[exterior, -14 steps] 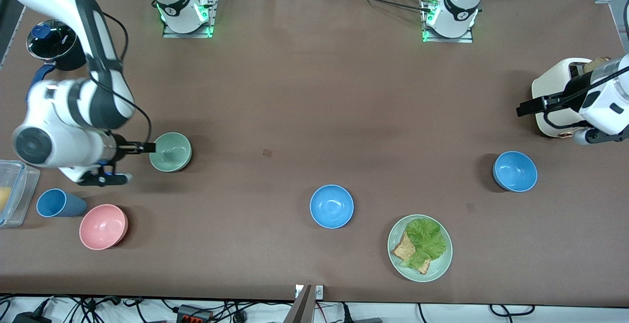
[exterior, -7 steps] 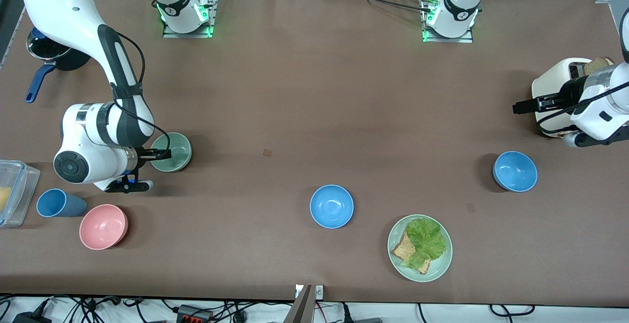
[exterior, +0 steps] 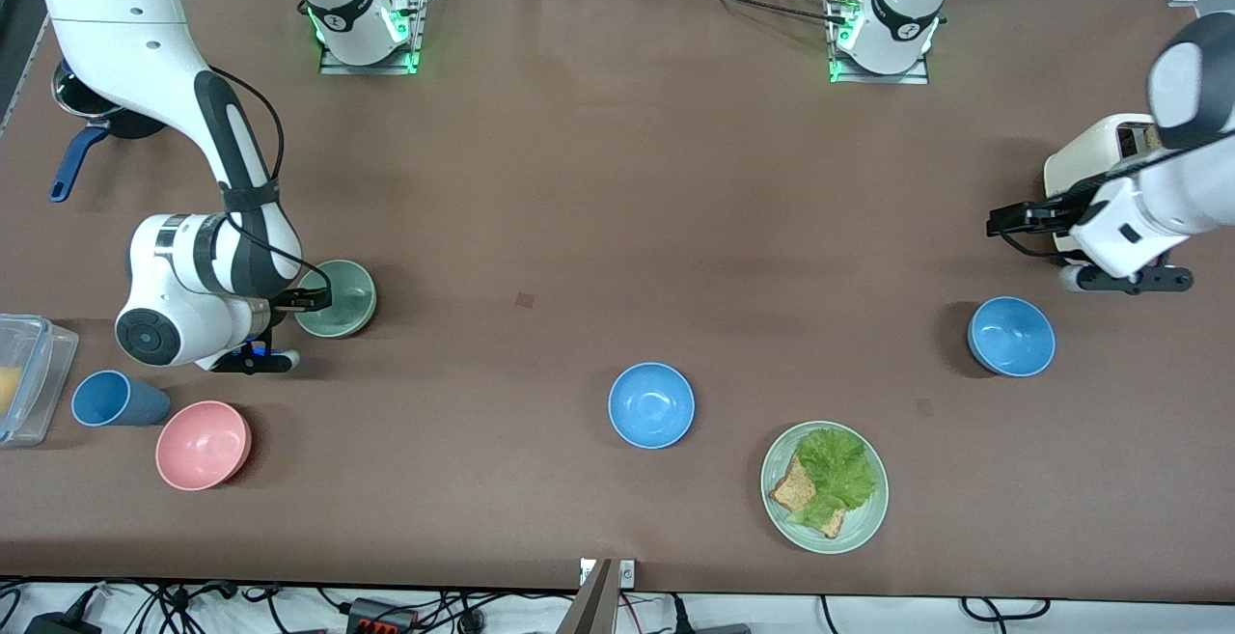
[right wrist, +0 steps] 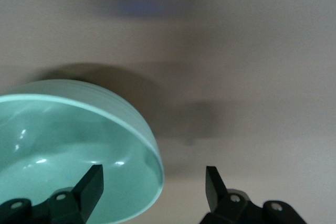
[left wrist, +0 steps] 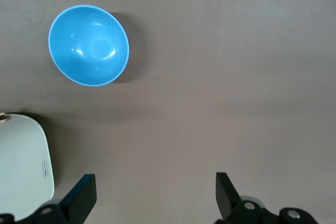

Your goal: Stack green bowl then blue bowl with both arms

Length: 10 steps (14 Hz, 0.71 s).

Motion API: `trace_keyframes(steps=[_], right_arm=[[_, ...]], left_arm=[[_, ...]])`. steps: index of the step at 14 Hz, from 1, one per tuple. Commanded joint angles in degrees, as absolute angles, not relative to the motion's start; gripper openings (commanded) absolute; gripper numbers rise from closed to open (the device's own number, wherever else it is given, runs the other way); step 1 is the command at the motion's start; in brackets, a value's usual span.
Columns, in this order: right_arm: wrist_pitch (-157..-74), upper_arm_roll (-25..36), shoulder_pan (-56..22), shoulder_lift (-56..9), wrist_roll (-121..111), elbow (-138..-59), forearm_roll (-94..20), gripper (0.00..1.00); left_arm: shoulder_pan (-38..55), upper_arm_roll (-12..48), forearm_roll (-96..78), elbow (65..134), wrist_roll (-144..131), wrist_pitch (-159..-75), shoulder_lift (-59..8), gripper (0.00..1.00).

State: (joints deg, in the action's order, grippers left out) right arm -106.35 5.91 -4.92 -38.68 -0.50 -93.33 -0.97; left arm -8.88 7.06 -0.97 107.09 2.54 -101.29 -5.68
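Note:
The green bowl (exterior: 340, 299) sits on the table toward the right arm's end. My right gripper (exterior: 315, 300) is open at its rim. In the right wrist view the green bowl (right wrist: 63, 150) has its rim between the open jaws of my right gripper (right wrist: 155, 184), one finger inside and one outside. One blue bowl (exterior: 1011, 336) sits toward the left arm's end, another blue bowl (exterior: 651, 405) mid-table. My left gripper (exterior: 999, 222) is open and empty in the air over bare table beside the toaster. The left wrist view shows a blue bowl (left wrist: 88, 45) ahead of my left gripper (left wrist: 155, 195).
A white toaster (exterior: 1085, 171) stands beside the left gripper and also shows in the left wrist view (left wrist: 23, 166). A pale green plate (exterior: 868, 518) holds lettuce and bread. A pink bowl (exterior: 204, 444), a blue cup (exterior: 111, 399), a clear container (exterior: 24, 373) and a dark pot (exterior: 87, 108) stand around the right arm.
The right arm came down and its open gripper settled over the green bowl's rim. The left gripper came lower beside the toaster.

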Motion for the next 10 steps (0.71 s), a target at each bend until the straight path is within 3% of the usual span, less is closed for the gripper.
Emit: trace_keyframes(steps=[1,2,5,7,10], right_arm=[[-105.73,5.63,-4.66,-38.14,-0.35,-93.78,-2.11,0.07],[-105.65,5.63,-4.66,-38.06,-0.35,-93.78,-2.20,0.00],[-105.64,5.54,-4.75,-38.06,-0.44,-93.69,-2.20,0.00],[-104.68,5.01,-5.44,-37.36,-0.44,-93.08,-2.72,0.00],[-102.75,-1.29,-6.15,-35.16,0.34,-90.98,-4.75,0.00]], left_arm=[[-10.45,7.56,0.26,118.71,8.85,-109.83,1.22,1.00],[-10.72,7.47,0.26,123.53,10.96,-115.34,2.80,1.00],[-14.93,7.56,0.26,129.72,17.02,-125.57,2.82,1.00],[-18.53,7.56,0.26,129.82,22.74,-129.97,-0.42,1.00],[-21.25,6.86,1.32,125.01,23.29,-131.14,-8.32,1.00]])
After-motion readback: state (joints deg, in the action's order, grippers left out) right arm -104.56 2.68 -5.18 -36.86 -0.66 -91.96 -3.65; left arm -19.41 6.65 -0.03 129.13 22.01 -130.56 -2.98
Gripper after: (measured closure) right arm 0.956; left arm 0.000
